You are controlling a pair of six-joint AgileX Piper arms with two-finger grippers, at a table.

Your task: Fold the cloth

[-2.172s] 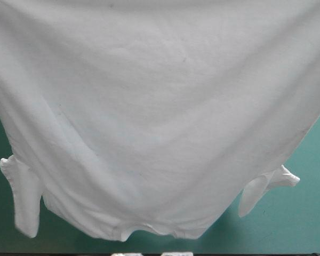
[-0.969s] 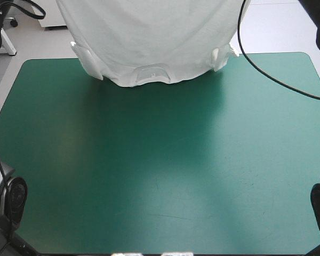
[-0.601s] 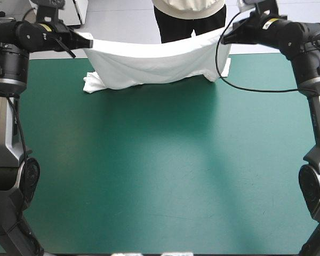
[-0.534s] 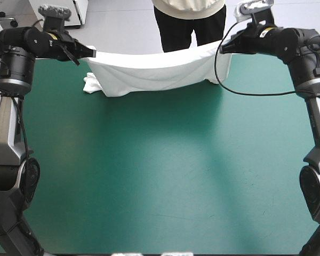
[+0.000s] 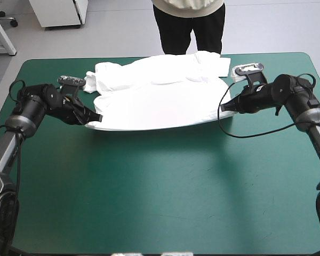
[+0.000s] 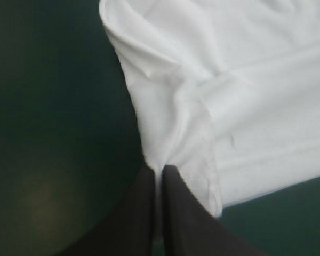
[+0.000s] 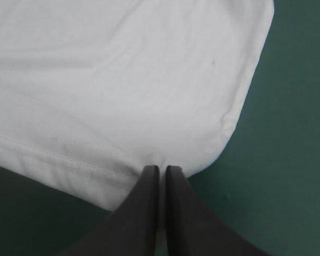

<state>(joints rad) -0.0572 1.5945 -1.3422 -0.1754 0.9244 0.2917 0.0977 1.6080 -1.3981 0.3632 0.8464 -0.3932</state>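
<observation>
Where the near hem of the T-shirt (image 5: 160, 98) runs across the teal-green counter (image 5: 160, 186), my left tool (image 5: 97, 118) is pinched tight on the hem's left corner and my right tool (image 5: 227, 106) on its right corner. Beyond the hem the T-shirt lies spread out, with its sleeves crumpled along its far edge.

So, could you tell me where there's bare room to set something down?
The whole near half of the teal-green cover, from the T-shirt to the near edge, is bare. The far half is crowded: the T-shirt lies spread there, with the left gripper and right gripper shut on its near corners.
</observation>
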